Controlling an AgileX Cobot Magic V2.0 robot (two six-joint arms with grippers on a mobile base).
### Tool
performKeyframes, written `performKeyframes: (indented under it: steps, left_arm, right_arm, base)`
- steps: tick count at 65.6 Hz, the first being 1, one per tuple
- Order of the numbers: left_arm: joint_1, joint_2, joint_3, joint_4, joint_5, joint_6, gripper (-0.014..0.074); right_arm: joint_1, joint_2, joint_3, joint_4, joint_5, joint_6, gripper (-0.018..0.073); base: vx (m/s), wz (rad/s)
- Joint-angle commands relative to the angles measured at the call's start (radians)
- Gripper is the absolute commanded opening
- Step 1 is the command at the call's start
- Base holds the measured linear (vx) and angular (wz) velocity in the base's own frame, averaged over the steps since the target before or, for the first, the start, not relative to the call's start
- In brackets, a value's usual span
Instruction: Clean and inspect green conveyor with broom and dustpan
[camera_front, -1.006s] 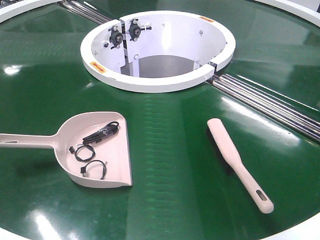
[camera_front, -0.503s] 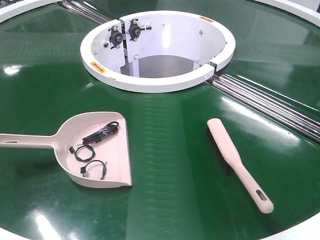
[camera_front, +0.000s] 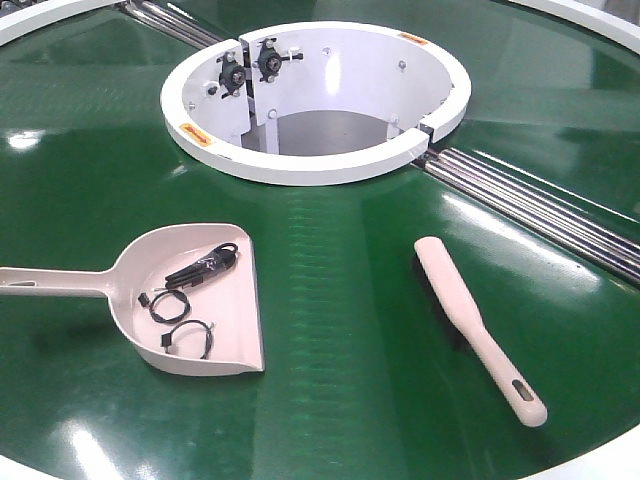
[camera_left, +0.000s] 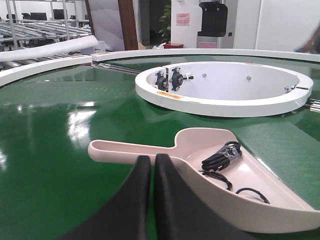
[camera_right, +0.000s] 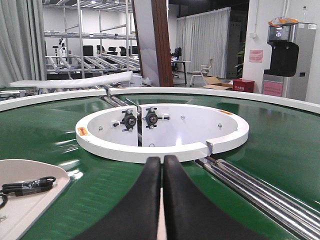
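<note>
The green conveyor (camera_front: 340, 320) fills the front view. The pale dustpan (camera_front: 150, 262) lies on it at the left, its handle pointing left, with a bundle of black cables (camera_front: 205, 267) inside. The pale broom (camera_front: 470, 325) lies flat at the right, slot end nearest. Neither gripper shows in the front view. In the left wrist view my left gripper (camera_left: 152, 157) is shut and empty, well above the conveyor and away from the dustpan. In the right wrist view my right gripper (camera_right: 162, 159) is shut; a pale sliver of the broom (camera_right: 161, 227) shows below its fingers.
The white centre hub (camera_front: 300, 165) stands behind the tools, with bearing blocks (camera_front: 245, 65) on its inner wall. Metal rollers (camera_front: 540, 205) run from the hub to the right. The white outer rim (camera_front: 600, 465) shows at the near right corner.
</note>
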Motion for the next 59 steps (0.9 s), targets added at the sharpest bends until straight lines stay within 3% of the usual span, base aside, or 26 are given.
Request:
performKeyframes:
  steps: [1,11,18,32,41,45,59]
  left_arm:
    - [0.0,-0.014,0.009,-0.009,-0.083,-0.011,-0.0007]
    - [0.0,-0.014,0.009,-0.009,-0.083,-0.011,-0.0007]
    - [0.0,-0.014,0.009,-0.009,-0.083,-0.011,-0.0007]
    - [0.0,-0.014,0.009,-0.009,-0.083,-0.011,-0.0006]
    - [0.0,-0.014,0.009,-0.009,-0.083,-0.011,-0.0006]
    - [0.0,-0.014,0.009,-0.009,-0.083,-0.011,-0.0006]
    - [0.0,-0.014,0.009,-0.009,-0.083,-0.011,-0.0006]
  right_arm:
    - [-0.006,0.013,-0.029,-0.001,-0.076,-0.004,-0.0008]
    - [-0.006,0.013,-0.029,-0.004,-0.072,-0.01,-0.0008]
    - [-0.016,0.013,-0.029,-0.043,-0.048,-0.079,-0.0008]
    - [-0.198,0.013,0.047,-0.009,-0.058,-0.079,-0.0008]
    - [-0.273,0.009,0.158,0.021,-0.17,-0.079,-0.0008]
    - [-0.285,-0.002,0.194,0.026,-0.216,-0.079,-0.0008]
    - [-0.282,-0.083,0.191,0.02,-0.185,-0.083,-0.0008]
  base:
    - [0.0,0.0]
    - [0.0,0.0]
    - [0.0,0.0]
    - [0.0,0.0]
    - [0.0,0.0]
    - [0.0,0.0]
    - [0.0,0.0]
